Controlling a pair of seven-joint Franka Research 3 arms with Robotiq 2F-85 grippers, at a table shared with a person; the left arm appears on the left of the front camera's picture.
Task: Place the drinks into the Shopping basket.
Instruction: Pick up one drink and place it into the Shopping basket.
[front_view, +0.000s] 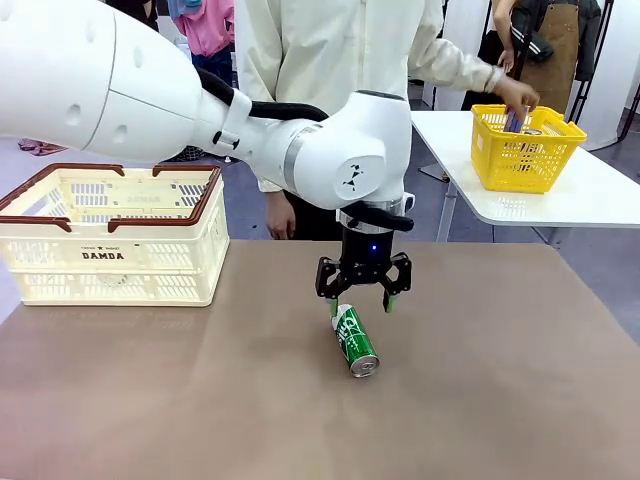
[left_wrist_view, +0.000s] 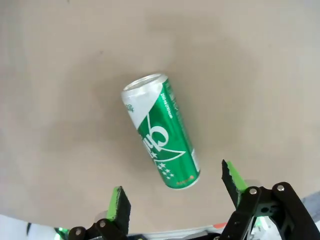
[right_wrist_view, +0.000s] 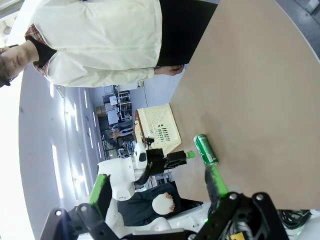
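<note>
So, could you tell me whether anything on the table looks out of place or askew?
Yes: the green-and-white drink can lies on its side on the brown table instead of standing upright, right under the open left pincer. No spill or dent shows.

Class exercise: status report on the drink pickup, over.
Left end effector open, hovering over green can lying on its side. Right end effector open. Shopping basket off to left, nothing between it and can.

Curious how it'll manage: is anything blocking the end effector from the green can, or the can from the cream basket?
Nothing visible. The left end effector hangs open just above the lying green can, and bare tabletop separates it from the DAMDA basket.
</note>
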